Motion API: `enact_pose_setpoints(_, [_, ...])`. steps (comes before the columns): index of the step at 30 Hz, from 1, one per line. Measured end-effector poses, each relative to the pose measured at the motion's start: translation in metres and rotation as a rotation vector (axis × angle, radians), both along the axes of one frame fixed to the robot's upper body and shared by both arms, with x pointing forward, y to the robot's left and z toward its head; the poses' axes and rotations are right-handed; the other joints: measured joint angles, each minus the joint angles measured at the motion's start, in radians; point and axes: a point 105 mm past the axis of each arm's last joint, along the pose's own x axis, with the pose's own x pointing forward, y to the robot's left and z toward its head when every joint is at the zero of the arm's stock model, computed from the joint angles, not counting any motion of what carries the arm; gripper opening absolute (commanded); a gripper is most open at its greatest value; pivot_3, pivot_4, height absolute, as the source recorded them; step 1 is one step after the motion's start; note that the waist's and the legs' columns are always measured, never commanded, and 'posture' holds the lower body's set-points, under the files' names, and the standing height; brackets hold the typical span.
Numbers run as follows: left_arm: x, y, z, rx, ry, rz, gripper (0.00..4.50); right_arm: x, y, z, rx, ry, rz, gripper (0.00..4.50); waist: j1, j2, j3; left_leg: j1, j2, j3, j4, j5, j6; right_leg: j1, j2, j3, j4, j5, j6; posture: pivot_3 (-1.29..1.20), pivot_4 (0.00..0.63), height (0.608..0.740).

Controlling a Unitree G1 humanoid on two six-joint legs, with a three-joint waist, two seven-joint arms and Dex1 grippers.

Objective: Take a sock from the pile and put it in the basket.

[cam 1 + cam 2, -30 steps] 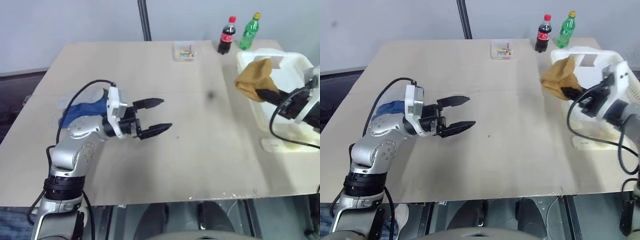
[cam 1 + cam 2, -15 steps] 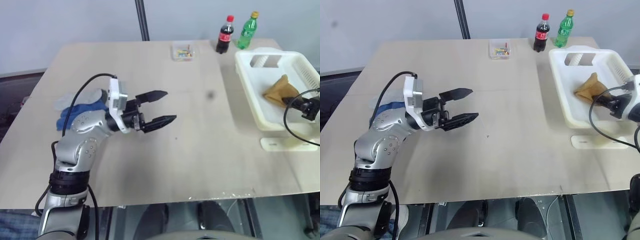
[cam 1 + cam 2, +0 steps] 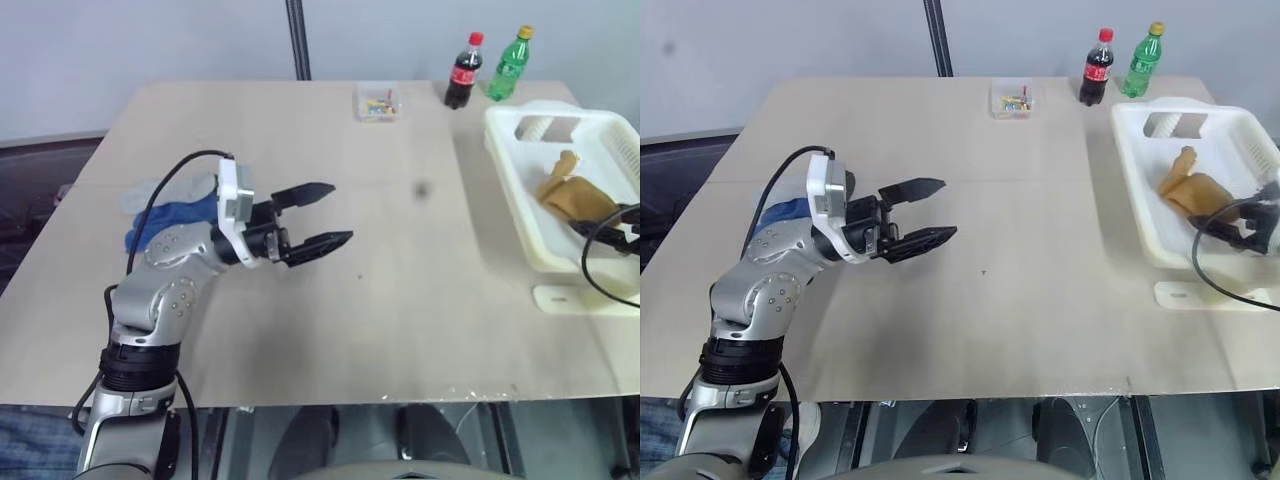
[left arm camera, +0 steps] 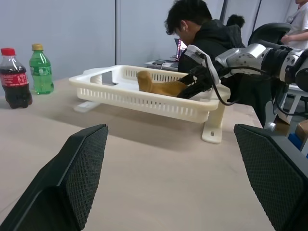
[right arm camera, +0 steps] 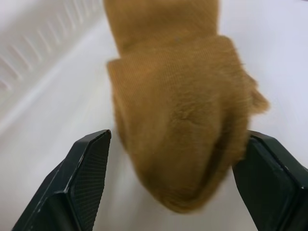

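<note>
head views: the sock [image 3: 572, 194] now lies inside the basket [image 3: 520, 128], lowered from its rim; left gripper [image 3: 318, 214] hangs spread and empty near the pile [image 3: 165, 210]; right wrist view: right gripper [image 5: 175, 185] has let go, fingers parted around the sock; delivery looks done.

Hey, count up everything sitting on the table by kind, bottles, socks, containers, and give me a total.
Bottles: 2, a cola bottle and a green bottle.
Socks: 3, a mustard sock in the basket, plus a blue sock and a pale grey sock in the pile.
Containers: 2, the white basket and a small clear box.
Total: 7
</note>
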Motion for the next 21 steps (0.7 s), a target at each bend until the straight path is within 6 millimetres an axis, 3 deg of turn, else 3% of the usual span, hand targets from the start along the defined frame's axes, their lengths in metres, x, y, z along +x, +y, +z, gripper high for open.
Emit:
enact_pose_setpoints(7, [-0.002,0.016,-0.010,0.024,0.033,0.056,4.50,-0.016,0.007,0.045,-0.076,-0.150,0.070,4.02,-0.023,0.004,0.002,0.003,0.002,0.002,0.000,-0.001,0.001,0.000,0.002,0.002,0.003,0.000,0.000,0.00,0.150,0.740])
enact_pose_setpoints(11, [-0.005,0.017,-0.010,0.030,0.029,0.070,4.50,-0.021,0.020,0.056,-0.093,-0.209,0.136,4.02,-0.022,0.004,0.003,0.002,0.002,0.002,0.002,-0.001,0.002,0.000,0.001,0.003,0.003,0.000,0.001,0.00,0.150,0.740])
enact_pose_setpoints(13, [-0.006,0.023,-0.010,0.035,0.035,0.100,4.50,-0.026,0.049,0.063,-0.041,-0.270,0.243,4.02,-0.024,0.004,0.002,0.002,0.003,0.002,0.002,-0.002,0.002,0.000,0.002,0.003,0.003,0.000,0.001,0.00,0.150,0.740])
enact_pose_setpoints(14, [-0.008,0.027,-0.013,0.040,0.047,0.127,4.50,-0.032,0.080,0.058,0.009,-0.290,0.350,4.02,-0.028,0.003,0.002,0.002,0.005,0.001,0.002,-0.002,0.003,0.001,0.004,0.002,0.003,0.000,0.001,0.00,0.150,0.740])
enact_pose_setpoints(17, [-0.011,0.034,-0.021,0.039,0.084,0.185,4.50,-0.047,0.134,0.030,0.139,-0.238,0.503,4.02,-0.023,0.004,0.003,0.001,0.004,0.000,0.003,-0.002,0.003,0.000,0.002,0.002,0.003,0.000,0.001,0.00,0.150,0.740])
enact_pose_setpoints(21, [-0.020,0.050,-0.038,0.059,0.106,0.323,4.50,-0.069,0.180,0.005,0.246,-0.200,0.588,4.02,-0.011,0.004,0.003,0.001,0.003,0.000,0.004,-0.004,0.005,0.000,0.001,0.003,0.002,0.001,0.001,0.00,0.150,0.740])
